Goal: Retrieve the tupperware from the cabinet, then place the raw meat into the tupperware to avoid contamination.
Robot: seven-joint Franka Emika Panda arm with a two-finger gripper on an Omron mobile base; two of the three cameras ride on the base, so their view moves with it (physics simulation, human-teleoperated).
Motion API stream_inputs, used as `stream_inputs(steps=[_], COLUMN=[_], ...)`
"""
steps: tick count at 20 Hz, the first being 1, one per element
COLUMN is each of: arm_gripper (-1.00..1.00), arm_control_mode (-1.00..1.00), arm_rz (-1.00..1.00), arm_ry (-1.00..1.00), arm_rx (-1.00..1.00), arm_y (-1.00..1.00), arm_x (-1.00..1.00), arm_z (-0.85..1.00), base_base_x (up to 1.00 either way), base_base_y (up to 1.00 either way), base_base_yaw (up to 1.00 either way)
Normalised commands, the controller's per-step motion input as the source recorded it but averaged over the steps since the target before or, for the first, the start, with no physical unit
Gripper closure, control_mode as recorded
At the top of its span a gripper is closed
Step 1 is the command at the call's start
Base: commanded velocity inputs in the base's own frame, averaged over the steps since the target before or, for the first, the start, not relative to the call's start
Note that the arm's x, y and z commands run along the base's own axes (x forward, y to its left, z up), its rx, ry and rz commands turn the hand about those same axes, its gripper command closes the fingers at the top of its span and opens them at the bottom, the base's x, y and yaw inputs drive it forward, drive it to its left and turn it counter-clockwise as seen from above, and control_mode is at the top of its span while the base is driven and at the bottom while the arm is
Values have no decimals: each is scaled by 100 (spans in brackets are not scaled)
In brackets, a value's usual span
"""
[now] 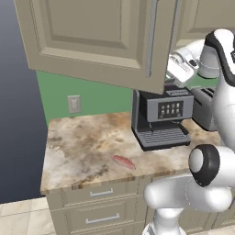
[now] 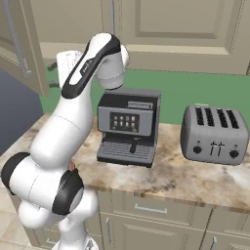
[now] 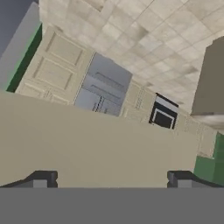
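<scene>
- The claw (image 3: 109, 179) stands spread wide with nothing between its two dark finger tips (image 3: 43, 178), which sit far apart at the bottom of the hand view
- Just past the tips runs a plain beige surface, and beyond it that view looks at far kitchen units and a tiled floor, all tilted
- The cabinet (image 1: 92, 36) hangs above the bench (image 1: 78, 151) with one recessed-panel door swung open toward the cameras, its long silver bar handle (image 1: 151, 39) along the free edge
- In the left base view the arm's white wrist (image 1: 181, 66) reaches up behind that open door's edge, above the coffee machine (image 1: 160, 117)
- The raw meat (image 1: 124, 161) lies flat on the marbled bench near its front edge, left of the coffee machine's drip tray and apart from it
- I cannot make out the tupperware in any of the pictures
- A grey four-slot toaster (image 2: 212, 134) stands on the bench to the right of the coffee machine, apart from it
- Beige drawers (image 1: 98, 195) with short horizontal handles run under the bench
- A wall outlet (image 1: 74, 104) sits on the green wall above the bench's back left corner
</scene>
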Motion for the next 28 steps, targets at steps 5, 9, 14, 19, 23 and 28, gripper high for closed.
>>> stream_inputs(steps=[5,9,14,19,23,28], arm_gripper=[-100,-100,-100,-100,-100,-100], arm_control_mode=[-100,-100,-100,-100,-100,-100], arm_rz=[22,11,-7,-21,-23,-23], arm_ry=[16,6,0,0,0,-2], arm_rx=[1,-1,-3,0,0,0], arm_y=[60,83,92,66,60,64], arm_x=[-4,-24,-17,-13,-15,-5], arm_z=[-14,-10,-9,-10,-13,-13], base_base_x=[0,0,0,0,0,0], base_base_y=[0,0,0,0,0,0], base_base_yaw=[0,0,0,0,0,0])
